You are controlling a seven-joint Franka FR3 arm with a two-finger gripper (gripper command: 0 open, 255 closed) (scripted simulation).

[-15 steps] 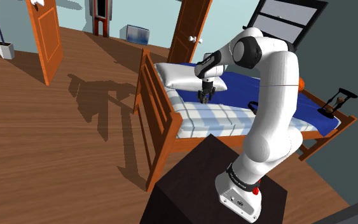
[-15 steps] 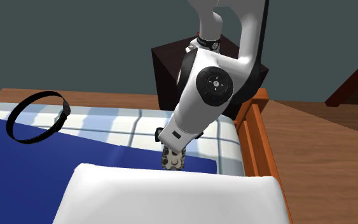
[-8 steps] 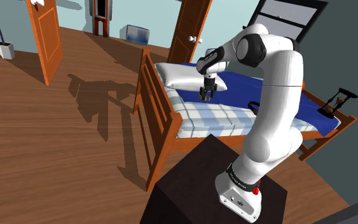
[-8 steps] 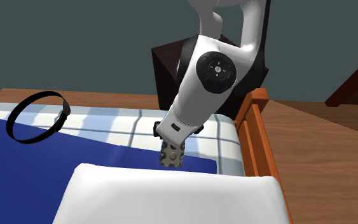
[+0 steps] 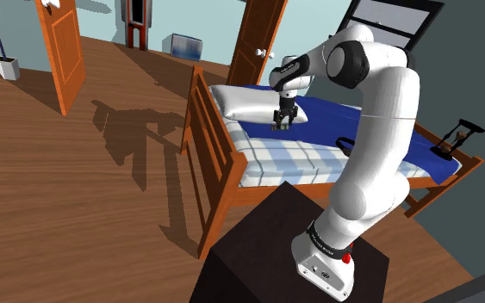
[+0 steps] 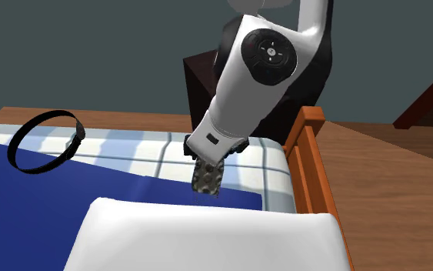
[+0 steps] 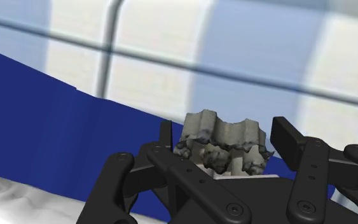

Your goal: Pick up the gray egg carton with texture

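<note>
The gripper (image 7: 227,149) was closed on the egg carton (image 7: 220,129), one black finger against each side and the lumpy grey piece wedged between them. The relation that mattered was plain: the carton lay nowhere off to a side but directly in the jaws, poking out beyond the fingertips towards the bed. In the second exterior view the carton (image 6: 207,180) hung below the hand and looked longer downward than across (so its long axis seemed to run roughly along the fingers, though I could not be sure). It appeared to hang clear of the covers, close over the edge of the blue blanket (image 6: 53,208) where this met the checked sheet (image 7: 171,57). I judged the grasp made and the lift under way, with only more height wanted.

The carton was grey, rough and mottled, with a scalloped edge of rounded cups. The sheet was pale blue and white, crossed by darker lines; the blanket was flat, deep blue. A soft white pillow (image 6: 207,239) lay just beside the carton, and a thin black ring (image 6: 41,142) sat well apart. The bed's frame (image 5: 204,129) was orange-brown wood.
</note>
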